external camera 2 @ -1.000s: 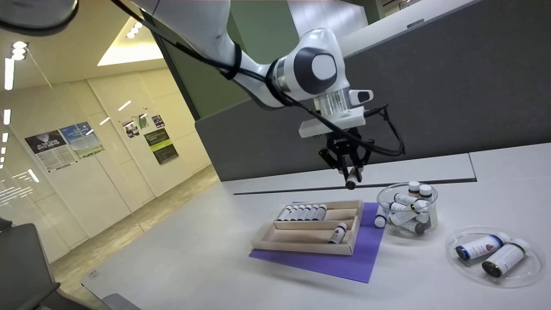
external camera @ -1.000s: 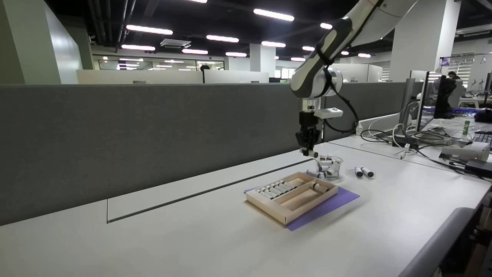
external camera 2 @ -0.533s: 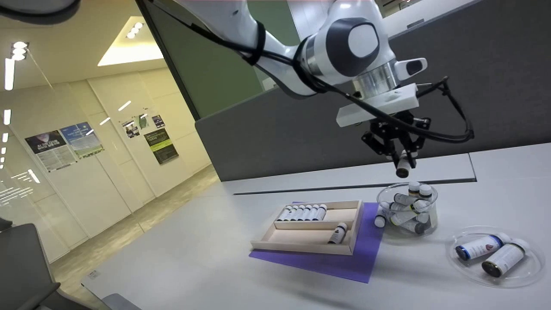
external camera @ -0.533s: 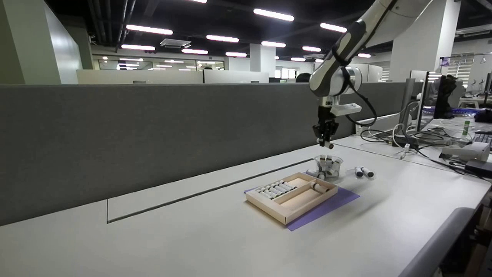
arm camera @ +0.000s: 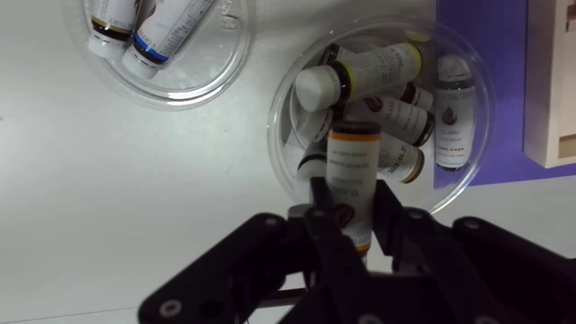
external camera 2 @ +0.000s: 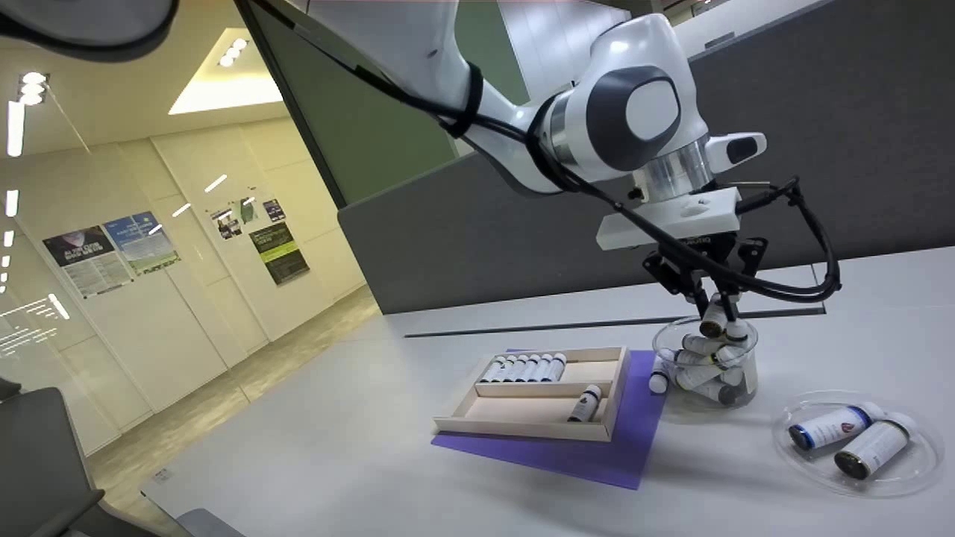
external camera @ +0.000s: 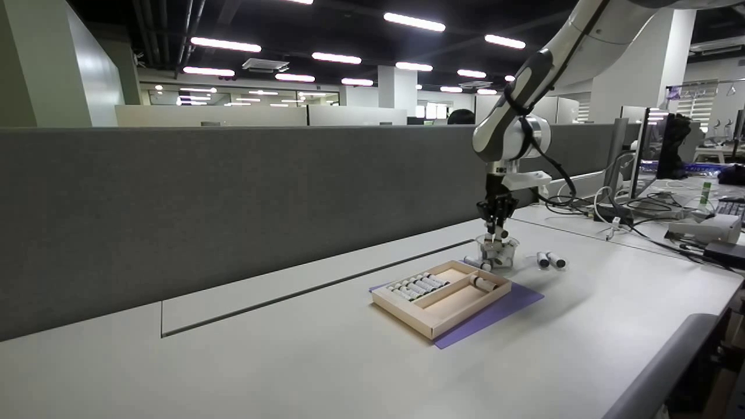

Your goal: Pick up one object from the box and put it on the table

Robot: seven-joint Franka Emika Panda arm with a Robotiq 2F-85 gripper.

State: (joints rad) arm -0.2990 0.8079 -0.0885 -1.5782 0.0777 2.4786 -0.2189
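Observation:
My gripper (arm camera: pixel 347 198) is shut on a small white-labelled bottle (arm camera: pixel 353 168) with orange bands and a dark base. The bottle lies tilted between the fingertips, over the clear round cup (external camera 2: pixel 752 377) of loose bottles. In both exterior views the gripper (external camera 2: pixel 718 307) (external camera: pixel 496 228) and held bottle (external camera 2: pixel 713 321) are at the cup's rim; whether the bottle touches those below I cannot tell. The box, a shallow tan wooden tray (external camera 2: pixel 522 429) (external camera: pixel 407 318), holds a row of several bottles in its back compartment and one in its front compartment. The off-white table (external camera 2: pixel 336 455) lies under everything.
A purple mat (external camera 2: pixel 634 455) lies under the tray. One bottle (external camera 2: pixel 659 374) lies between tray and cup. A clear dish (external camera 2: pixel 806 471) with two bottles stands beside the cup. A dark grey partition (external camera: pixel 233 203) runs along the table's back edge. Monitors and cables (external camera: pixel 646 203) stand farther along.
My gripper has moved right in both exterior views, from beside the tray to over the cup, and has come down in the last half second. It still holds the bottle.

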